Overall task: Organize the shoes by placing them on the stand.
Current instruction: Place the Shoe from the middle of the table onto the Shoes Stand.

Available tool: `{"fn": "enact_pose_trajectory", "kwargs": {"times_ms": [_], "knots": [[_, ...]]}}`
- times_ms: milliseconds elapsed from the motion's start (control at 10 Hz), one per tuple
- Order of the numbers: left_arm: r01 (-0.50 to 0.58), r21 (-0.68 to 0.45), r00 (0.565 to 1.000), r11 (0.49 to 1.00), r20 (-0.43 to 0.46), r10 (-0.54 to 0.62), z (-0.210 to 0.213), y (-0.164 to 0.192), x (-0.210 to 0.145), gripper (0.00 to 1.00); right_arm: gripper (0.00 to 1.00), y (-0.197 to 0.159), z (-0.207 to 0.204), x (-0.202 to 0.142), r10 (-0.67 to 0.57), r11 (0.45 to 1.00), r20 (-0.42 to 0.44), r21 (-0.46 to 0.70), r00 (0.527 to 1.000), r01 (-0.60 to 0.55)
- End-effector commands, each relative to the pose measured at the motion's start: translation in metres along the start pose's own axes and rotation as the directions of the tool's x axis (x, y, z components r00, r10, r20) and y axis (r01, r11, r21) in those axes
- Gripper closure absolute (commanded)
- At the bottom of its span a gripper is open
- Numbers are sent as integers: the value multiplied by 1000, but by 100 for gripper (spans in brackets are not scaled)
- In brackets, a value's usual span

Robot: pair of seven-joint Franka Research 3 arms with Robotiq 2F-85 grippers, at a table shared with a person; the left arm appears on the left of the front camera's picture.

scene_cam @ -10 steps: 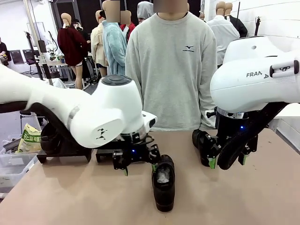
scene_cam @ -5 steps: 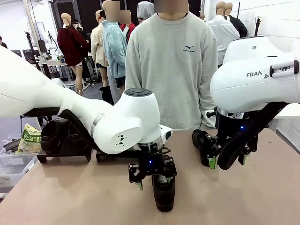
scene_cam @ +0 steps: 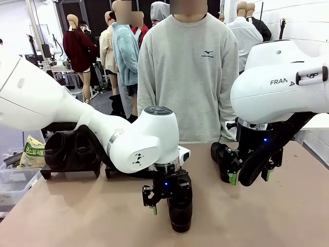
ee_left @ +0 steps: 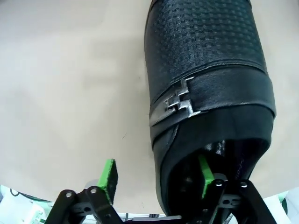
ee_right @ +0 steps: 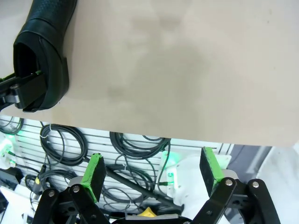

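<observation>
A black shoe [scene_cam: 181, 213] with a silver buckle [ee_left: 180, 100] lies near the table's front edge, toe away from me. My left gripper [scene_cam: 167, 203] is down at its heel end. In the left wrist view the left gripper [ee_left: 156, 172] is open: one green pad [ee_left: 204, 170] sits inside the shoe's opening, the other pad [ee_left: 109, 175] outside, well clear of the side wall. Two more black shoes [scene_cam: 64, 149] rest on the dark stand [scene_cam: 69, 169] at the back left. My right gripper [scene_cam: 249, 177] hangs open and empty at the right, and the right gripper [ee_right: 152, 170] faces the table edge.
A person in a grey sweatshirt [scene_cam: 187, 72] stands at the far side, hands out of view. A clear bin with a yellow-green bag [scene_cam: 32, 152] sits off the table's left edge. Cables [ee_right: 70, 140] hang below the table edge in the right wrist view.
My left gripper moved right and down from beside the shoe's heel onto it, one finger going into the opening. The right arm has not moved.
</observation>
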State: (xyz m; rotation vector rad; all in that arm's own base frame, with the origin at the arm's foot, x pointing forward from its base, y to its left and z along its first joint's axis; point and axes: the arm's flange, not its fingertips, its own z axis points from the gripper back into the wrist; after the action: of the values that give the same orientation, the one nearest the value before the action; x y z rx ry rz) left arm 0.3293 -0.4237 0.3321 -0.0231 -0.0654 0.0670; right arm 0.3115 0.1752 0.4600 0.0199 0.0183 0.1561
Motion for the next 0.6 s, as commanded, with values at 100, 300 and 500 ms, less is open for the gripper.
{"fn": "enact_pose_trajectory", "kwargs": {"times_ms": [100,300,500], "knots": [[-16,12,1000,1000,15,16,5,-10,7,64,0,1,-2,2,-4,1000,-5,19,1000,4],[-16,24,1000,1000,12,16,5,-7,9,100,0,1,-2,2,-4,1000,-5,19,1000,4],[-22,28,1000,999,-3,22,6,-4,9,100,0,1,-2,2,-4,1000,-5,19,1000,4]]}}
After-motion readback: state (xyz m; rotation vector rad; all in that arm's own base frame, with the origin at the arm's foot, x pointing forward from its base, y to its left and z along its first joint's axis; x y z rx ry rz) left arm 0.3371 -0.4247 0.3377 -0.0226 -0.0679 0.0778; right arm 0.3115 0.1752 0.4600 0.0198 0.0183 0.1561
